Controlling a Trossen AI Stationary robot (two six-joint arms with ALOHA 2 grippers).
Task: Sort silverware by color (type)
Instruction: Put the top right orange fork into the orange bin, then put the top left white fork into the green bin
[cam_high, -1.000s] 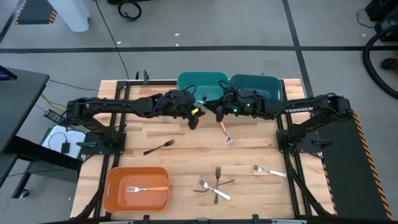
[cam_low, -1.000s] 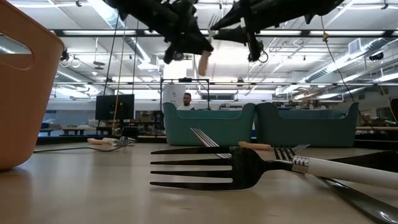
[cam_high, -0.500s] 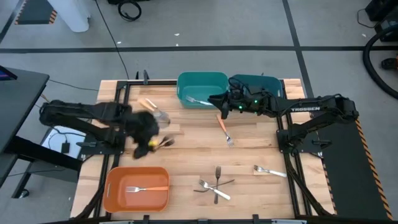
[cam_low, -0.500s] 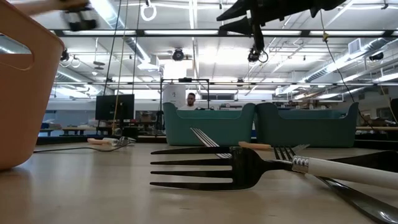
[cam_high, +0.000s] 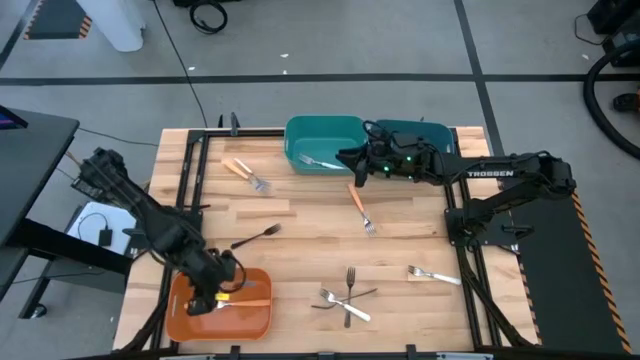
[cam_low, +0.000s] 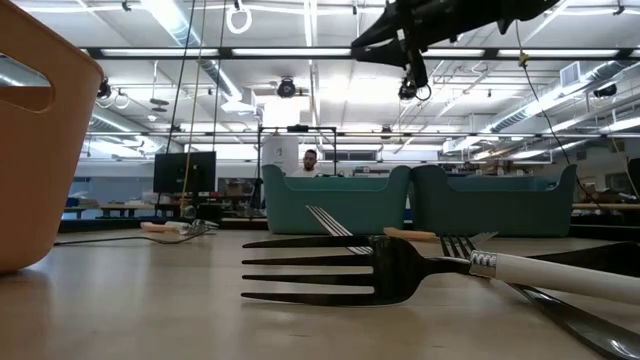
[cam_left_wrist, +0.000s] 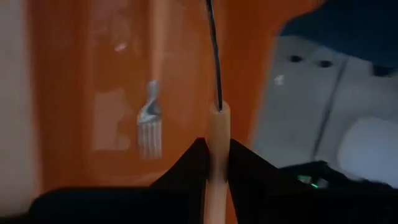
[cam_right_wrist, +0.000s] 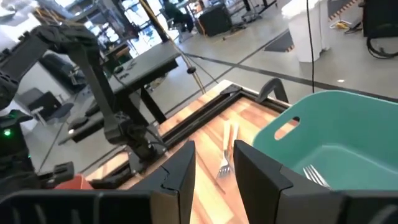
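Observation:
My left gripper (cam_high: 215, 292) hangs over the orange bin (cam_high: 182, 318) at the near left, shut on an orange-handled fork (cam_left_wrist: 217, 118). Another orange-handled fork (cam_high: 248, 303) lies flat in that bin. My right gripper (cam_high: 350, 162) (cam_right_wrist: 214, 168) hovers open and empty by the two teal bins (cam_high: 325, 132); a white fork (cam_high: 318, 162) lies in the left one. On the table lie three orange-handled forks (cam_high: 245, 173) (cam_high: 360, 208), a black fork (cam_high: 255, 236), a white fork (cam_high: 433, 273) and a crossed heap of forks (cam_high: 345, 297). My left gripper pinches the fork's orange handle (cam_left_wrist: 218, 127) between its two fingers (cam_left_wrist: 186, 163). The handle runs along the fingers, and its dark metal neck (cam_left_wrist: 214, 56) sticks out ahead of them. The fork is lifted clear above the orange bin's floor.
Dark frame rails run along the table's left (cam_high: 190, 180) and right (cam_high: 462, 250) sides. In the low view a black fork (cam_low: 330, 270) and a white-handled fork (cam_low: 545, 275) lie close, and a person (cam_low: 310, 160) stands behind the teal bins. Bare wood shows mid-table.
My left arm has swung fast from beside the teal bins at the far centre toward the near left, carrying the orange-handled fork, and now hangs over the orange bin. Its leaving has bared the two orange-handled forks lying at the far left.

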